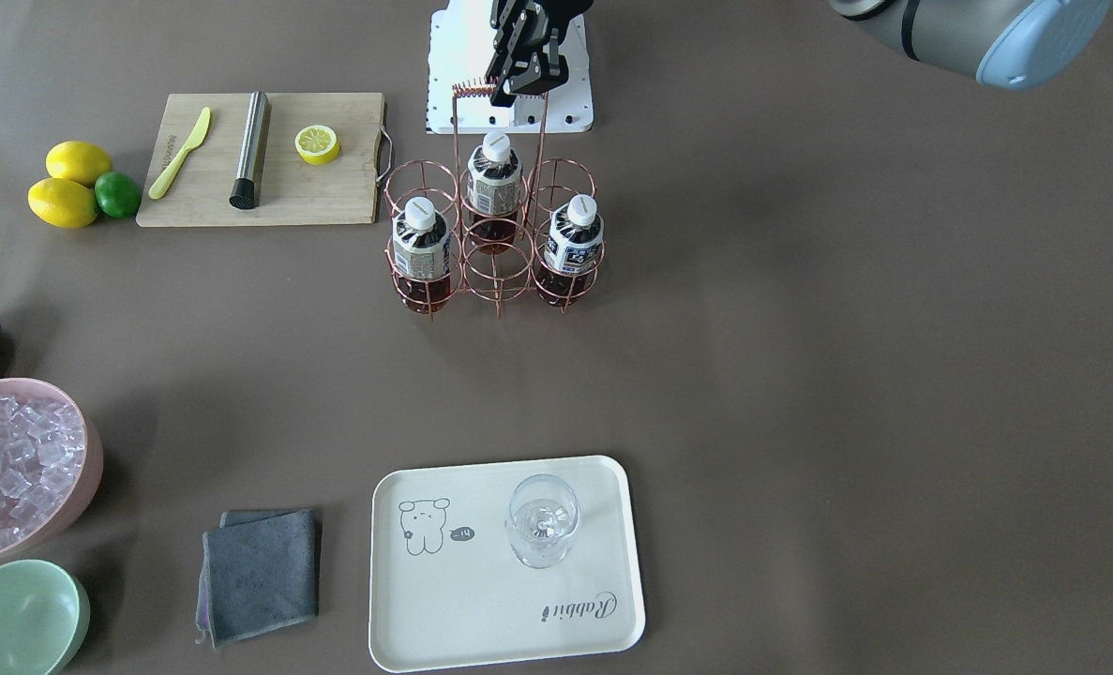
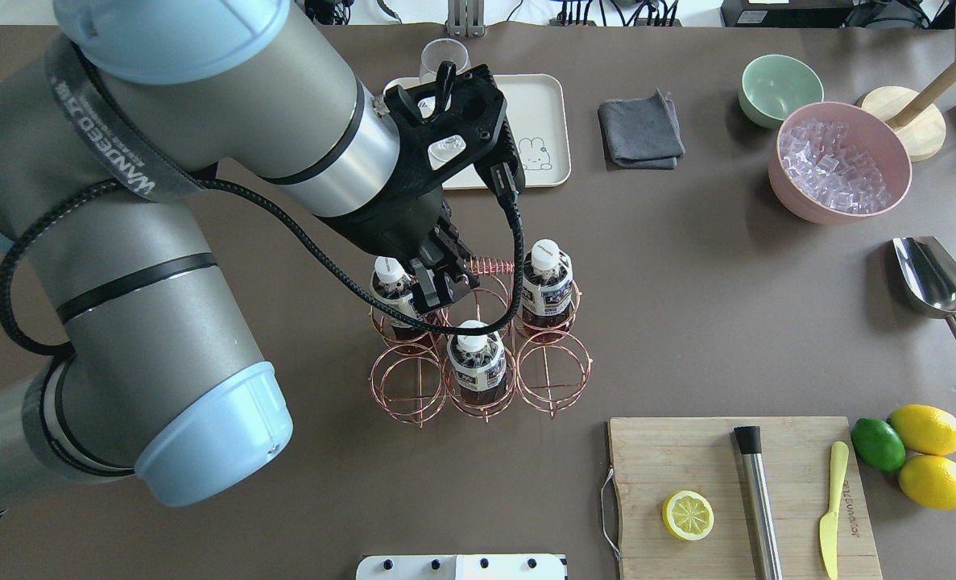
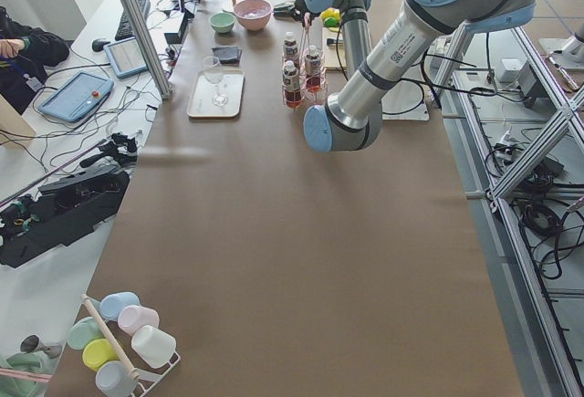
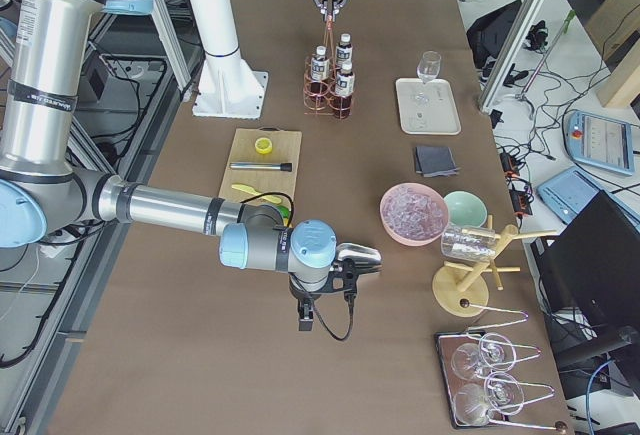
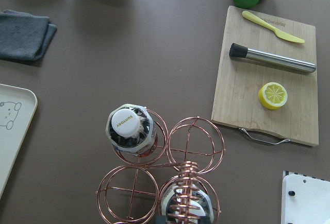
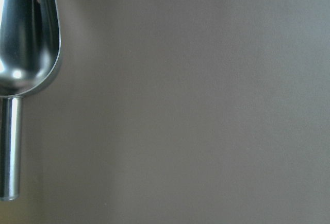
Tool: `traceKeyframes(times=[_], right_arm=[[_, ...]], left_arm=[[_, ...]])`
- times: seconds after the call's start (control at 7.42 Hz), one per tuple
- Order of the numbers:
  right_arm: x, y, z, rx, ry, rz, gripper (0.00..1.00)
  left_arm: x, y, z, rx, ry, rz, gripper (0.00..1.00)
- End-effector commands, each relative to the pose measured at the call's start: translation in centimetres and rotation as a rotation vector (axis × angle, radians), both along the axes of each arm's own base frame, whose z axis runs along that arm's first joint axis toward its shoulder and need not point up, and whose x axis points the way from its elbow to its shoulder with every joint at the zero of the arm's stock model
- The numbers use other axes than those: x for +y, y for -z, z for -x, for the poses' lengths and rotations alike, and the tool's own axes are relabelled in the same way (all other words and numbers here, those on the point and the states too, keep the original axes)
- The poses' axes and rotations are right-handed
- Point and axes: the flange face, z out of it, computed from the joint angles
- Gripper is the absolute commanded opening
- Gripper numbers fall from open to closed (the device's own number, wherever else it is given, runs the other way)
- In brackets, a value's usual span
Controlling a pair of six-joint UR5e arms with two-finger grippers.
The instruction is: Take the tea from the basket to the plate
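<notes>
We find the left gripper (image 2: 440, 294) closed on the basket (image 2: 518, 374) handle (image 2: 491, 264). All three tea bottles (image 2: 546, 282) stand in basket rings, well apart from the plate (image 2: 548, 105).

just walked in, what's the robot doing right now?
The left gripper hangs at the top of the basket handle, gripping it. All three tea bottles are in their basket cells, so none has reached the plate, which holds only a wine glass. The right arm is off to the side over the metal scoop.
</notes>
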Motion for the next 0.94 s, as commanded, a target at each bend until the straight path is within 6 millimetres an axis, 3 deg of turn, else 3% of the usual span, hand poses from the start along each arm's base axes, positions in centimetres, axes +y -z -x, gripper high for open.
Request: traceKeyframes(times=[0.0, 0.4, 0.81], right_arm=[[0.1, -0.4, 0.0, -0.001, 0.002, 0.005, 1.0], [0.2, -0.3, 0.1, -0.018, 0.002, 0.006, 1.0], [-0.5, 1.4, 0.3, -0.041, -0.015, 0.003, 1.0]], left_arm=[[-0.4, -0.8, -0.5, -0.018, -0.01, -0.017, 0.0], [-0.7, -1.6, -0.8, -0.031, -0.02, -0.03, 0.0], [-1.2, -1.8, -0.3, -0.035, -0.012, -0.036, 0.0]])
